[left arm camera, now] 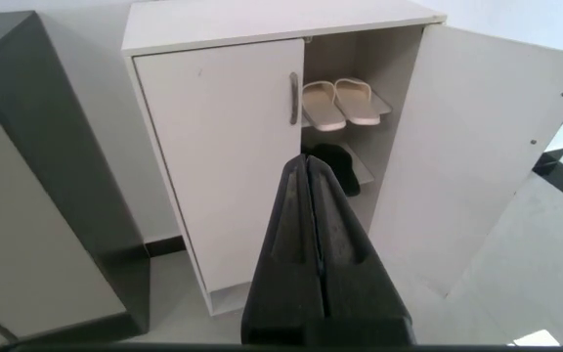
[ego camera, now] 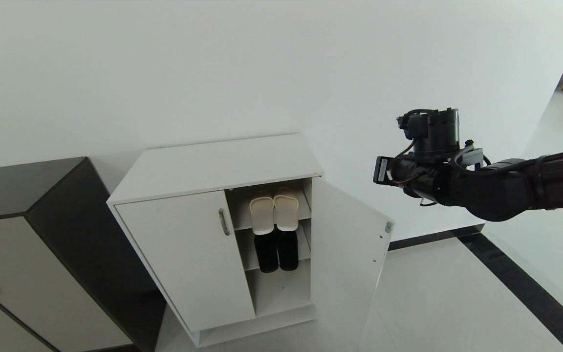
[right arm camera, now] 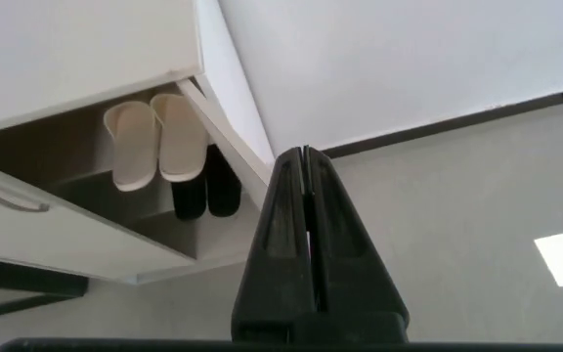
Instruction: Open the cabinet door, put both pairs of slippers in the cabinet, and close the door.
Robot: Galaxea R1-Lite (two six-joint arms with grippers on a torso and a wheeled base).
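The white cabinet (ego camera: pixel 223 161) stands against the wall with its right door (ego camera: pixel 345 254) swung open and its left door (ego camera: pixel 188 254) closed. A white pair of slippers (ego camera: pixel 274 212) lies on the upper shelf, and a black pair of slippers (ego camera: pixel 276 252) on the shelf below. My right gripper (ego camera: pixel 379 171) hangs shut and empty, high and to the right of the open door. In the right wrist view the shut gripper (right arm camera: pixel 307 154) points past the white pair (right arm camera: pixel 156 142). My left gripper (left arm camera: pixel 308 161) is shut on nothing, in front of the closed door (left arm camera: pixel 223 147), well back from the cabinet.
A dark cabinet (ego camera: pixel 27 234) stands close on the white one's left. The bottom shelf (ego camera: pixel 279 291) is bare. Pale floor (ego camera: pixel 447 303) lies open to the right of the door, crossed by a black strip (ego camera: pixel 521 278) along the wall and a glass partition.
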